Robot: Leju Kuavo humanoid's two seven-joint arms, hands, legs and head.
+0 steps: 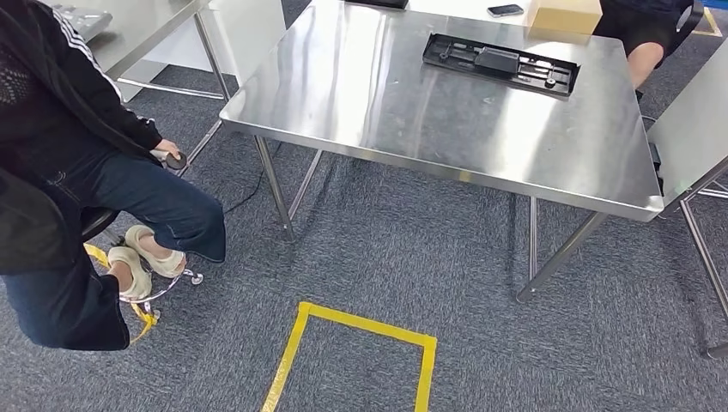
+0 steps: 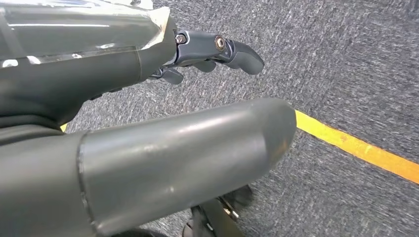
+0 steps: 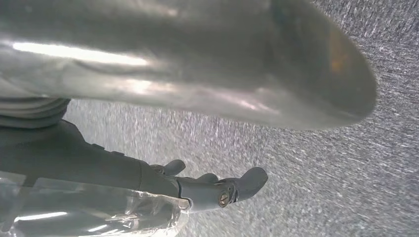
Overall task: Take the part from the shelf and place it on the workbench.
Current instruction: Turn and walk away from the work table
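Floor: grey carpet (image 1: 481, 300) with a yellow tape outline (image 1: 360, 343).
Workbench: steel workbench (image 1: 386, 103); black part (image 1: 500, 63) lies flat on its far side, well apart from both hands.
Bystander: seated person (image 1: 77, 172) beside it.
Left hand (image 2: 148, 123): fingers apart, empty, over carpet.
Right hand (image 3: 197, 148): fingers apart, empty.

Left hand (image 2: 148, 123) hanging empty, fingers (image 2: 242, 54) apart, right hand (image 3: 197, 98) likewise
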